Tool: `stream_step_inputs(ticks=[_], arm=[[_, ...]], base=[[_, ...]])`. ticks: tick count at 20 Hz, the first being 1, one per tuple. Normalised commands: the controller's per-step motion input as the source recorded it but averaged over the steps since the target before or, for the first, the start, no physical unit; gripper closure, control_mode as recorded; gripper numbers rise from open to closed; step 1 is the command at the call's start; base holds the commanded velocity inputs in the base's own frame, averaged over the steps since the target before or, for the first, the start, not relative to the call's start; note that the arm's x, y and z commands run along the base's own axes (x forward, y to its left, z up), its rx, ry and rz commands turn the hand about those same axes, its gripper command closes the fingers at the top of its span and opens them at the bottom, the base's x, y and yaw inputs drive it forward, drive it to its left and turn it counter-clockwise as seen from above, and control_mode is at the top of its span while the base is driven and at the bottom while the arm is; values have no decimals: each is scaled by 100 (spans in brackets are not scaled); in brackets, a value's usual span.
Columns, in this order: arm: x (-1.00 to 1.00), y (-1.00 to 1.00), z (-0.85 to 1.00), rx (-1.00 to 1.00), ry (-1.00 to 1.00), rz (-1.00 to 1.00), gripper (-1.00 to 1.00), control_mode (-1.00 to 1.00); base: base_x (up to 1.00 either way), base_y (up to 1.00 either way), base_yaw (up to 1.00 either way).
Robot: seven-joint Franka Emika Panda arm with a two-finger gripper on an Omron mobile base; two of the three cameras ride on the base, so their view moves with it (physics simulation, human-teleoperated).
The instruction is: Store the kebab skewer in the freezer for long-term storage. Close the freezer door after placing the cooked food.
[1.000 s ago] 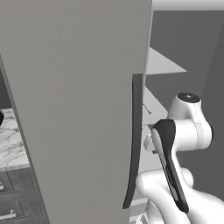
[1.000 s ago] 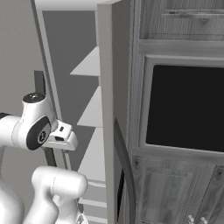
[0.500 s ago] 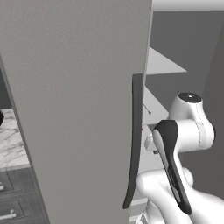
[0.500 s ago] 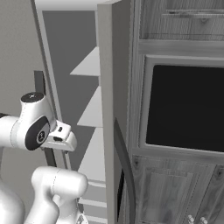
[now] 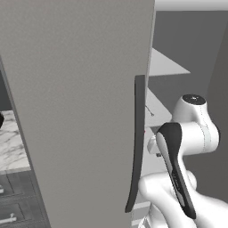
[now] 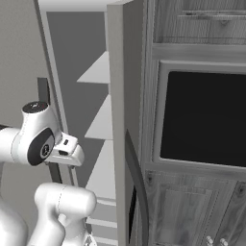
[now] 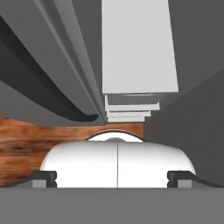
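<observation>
The freezer door [image 5: 75,102] stands swung open in front of me, its long dark handle [image 5: 136,142] running down its edge. Behind it the freezer [image 5: 187,53] shows white shelves [image 5: 162,67]. A thin stick [image 5: 150,111] lies on a middle shelf just past the door's edge; it is too small to tell whether it is the kebab skewer. My gripper [image 7: 116,177] is open and empty, its fingertips [image 7: 43,177] far apart. It hangs at the freezer's mouth, pointing down. The white hand [image 6: 67,151] sits beside the door handle [image 6: 44,91].
The wider grey door's edge [image 6: 115,110] with a curved dark handle [image 6: 137,185] stands right of the shelves. A dark built-in oven [image 6: 206,115] sits in wooden cabinets further right. A marble counter [image 5: 11,142] lies left of the freezer door. Wooden floor [image 7: 22,148] is below.
The arm's upper joint has drifted very slightly. The freezer door and the gripper's opening have not changed.
</observation>
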Motion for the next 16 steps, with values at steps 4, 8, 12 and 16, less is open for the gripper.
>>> stream_step_inputs(ticks=[4, 8, 12, 16], arm=[[-7, 0, 0, 0, -1, 0, -100, 100], [0, 0, 0, 0, 0, 0, -100, 100], [0, 0, 0, 0, 0, 0, -100, 100], [0, 0, 0, 0, 0, 0, -100, 100]], base=[[-32, 0, 0], [-52, 0, 0], [-47, -3, 0], [-46, -9, 0]])
